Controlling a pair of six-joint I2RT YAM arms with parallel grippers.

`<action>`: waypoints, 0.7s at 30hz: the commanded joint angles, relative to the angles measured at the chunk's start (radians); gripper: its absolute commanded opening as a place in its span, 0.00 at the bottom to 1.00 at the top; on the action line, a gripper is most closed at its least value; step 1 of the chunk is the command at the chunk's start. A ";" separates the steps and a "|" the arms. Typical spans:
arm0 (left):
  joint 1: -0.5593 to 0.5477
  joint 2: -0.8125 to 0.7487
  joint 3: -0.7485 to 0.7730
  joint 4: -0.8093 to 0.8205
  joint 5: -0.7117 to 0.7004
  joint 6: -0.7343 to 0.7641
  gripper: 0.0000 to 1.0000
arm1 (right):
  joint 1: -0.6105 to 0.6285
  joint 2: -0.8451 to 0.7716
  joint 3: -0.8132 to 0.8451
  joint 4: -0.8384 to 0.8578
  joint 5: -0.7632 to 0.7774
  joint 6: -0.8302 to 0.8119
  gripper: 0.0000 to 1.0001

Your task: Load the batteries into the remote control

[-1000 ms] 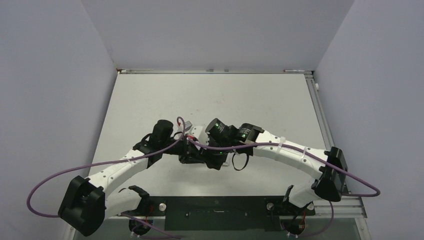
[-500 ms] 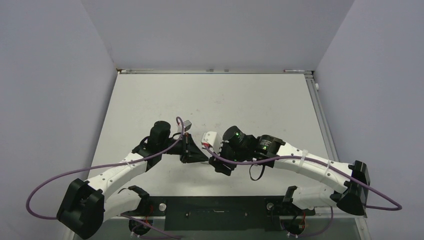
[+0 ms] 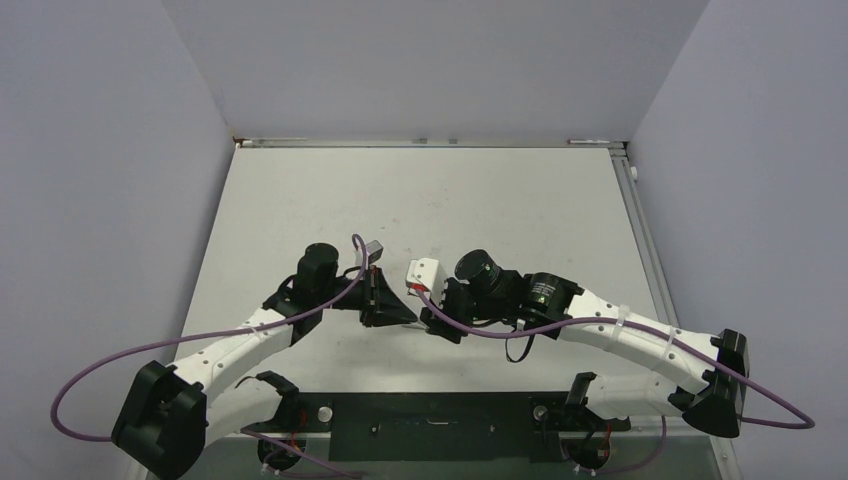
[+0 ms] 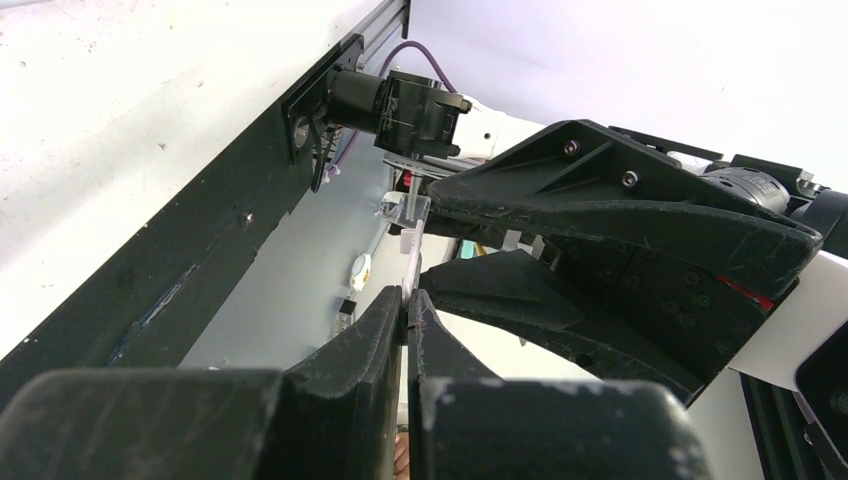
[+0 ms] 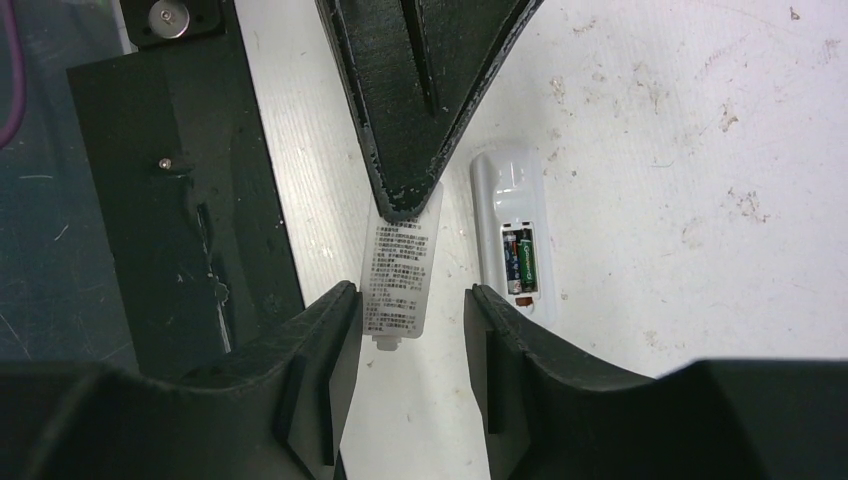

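Meeting over the white table [image 3: 300, 200], toward its six o'clock edge, the left arm [image 3: 240, 345] and right arm [image 3: 620, 335] point their wrists at each other, which reads as a hand-over or a shared adjustment rather than two separate jobs. The left gripper [image 5: 405, 195] enters the right wrist view from twelve o'clock with its fingers pressed together on the top end of a thin white cover piece [image 5: 398, 275], printed label showing. The left wrist view shows the same piece edge-on, pinched flat between the pads, a grip that leaves its long sides free. The right gripper [image 5: 410, 292] comes up from six o'clock with its fingers apart, one on each long side of the cover piece and, as far as I can tell, not yet pressing it, so it seems set to take or steady the piece by its edges. The remote control [image 5: 512, 240] lies flat on the table well below the cover piece, at three o'clock from it, slot side up, touched by neither gripper. The batteries [image 5: 520, 262] sit side by side in that slot, dark with green print, so loading looks done and closing the compartment appears to be the step in hand. The cover piece would need lining up with the slot, and a thin part held at one end could slip.
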 commanded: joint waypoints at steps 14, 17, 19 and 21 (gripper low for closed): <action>-0.002 -0.031 -0.011 0.119 0.039 -0.058 0.00 | 0.010 -0.008 -0.014 0.030 -0.007 -0.011 0.33; -0.002 -0.031 -0.015 0.120 0.037 -0.061 0.00 | 0.010 -0.011 -0.011 0.028 -0.007 -0.013 0.22; -0.001 -0.029 -0.021 0.120 0.034 -0.062 0.00 | 0.010 -0.014 -0.009 0.028 -0.006 -0.013 0.14; -0.001 -0.029 -0.029 0.120 0.030 -0.063 0.05 | 0.010 -0.019 -0.006 0.023 0.004 -0.013 0.09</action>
